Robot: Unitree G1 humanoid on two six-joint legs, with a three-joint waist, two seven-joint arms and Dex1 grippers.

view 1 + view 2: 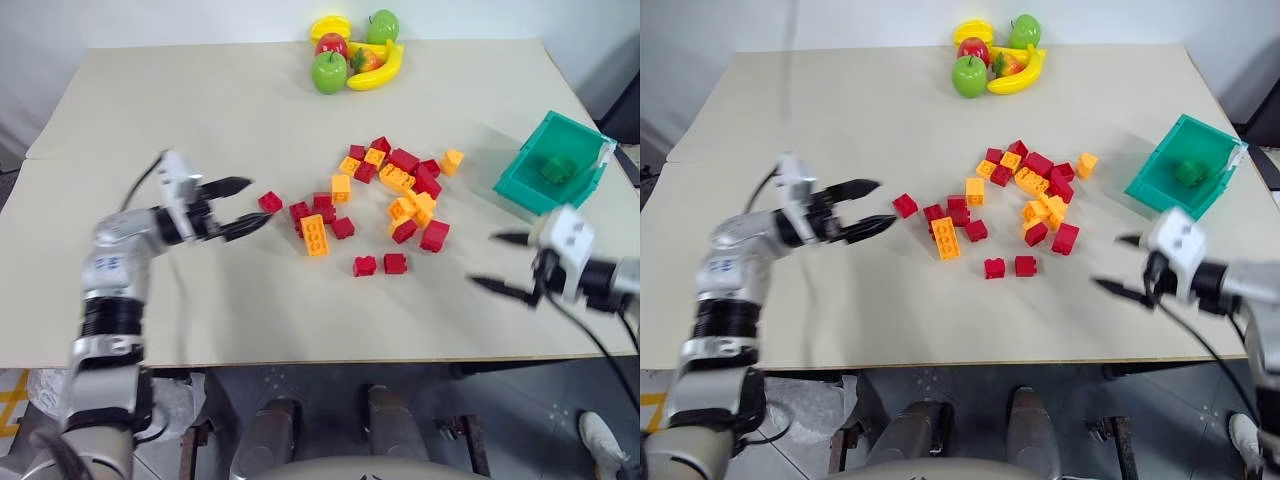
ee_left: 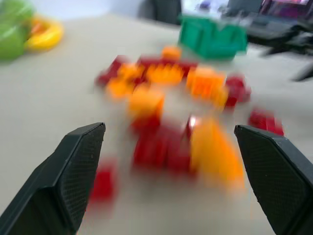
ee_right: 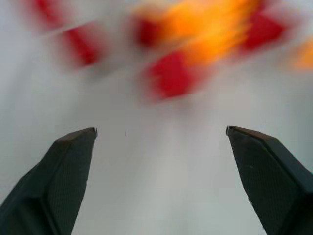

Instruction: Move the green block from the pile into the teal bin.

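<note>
Nearest the counter's point(image 1: 200, 330) front edge, on the right, the right pincer point(image 1: 505, 264) hangs just above the bare surface with its two black fingers spread wide and nothing between them; its tips aim left, toward the loose bricks. A little farther in on the left side, the left pincer point(image 1: 238, 207) is likewise parted and empty, pointing right at the pile point(image 1: 385, 200), with a lone red brick point(image 1: 269, 202) just beyond its tips.

The pile spreads across the middle of the counter, red and orange-yellow bricks only; no green one can be made out among them. The green block point(image 1: 555, 168) lies on the floor of the teal bin point(image 1: 520, 185), which sits at the right edge of the counter, close to the right pincer but well apart from the left one. The bin's long axis runs from near-left to far-right; the block is too small to read its own axis.

The relation that matters: the block lies beyond and slightly right of the right pincer, clearly the nearer arm, while the left arm would have to cross the whole pile to reach it. Judging from how things lie, the transfer looks done, and all that seems called for is keeping both arms clear of the bin.

At the far edge, toy fruit point(image 1: 355, 55) sits grouped, untouched
</note>
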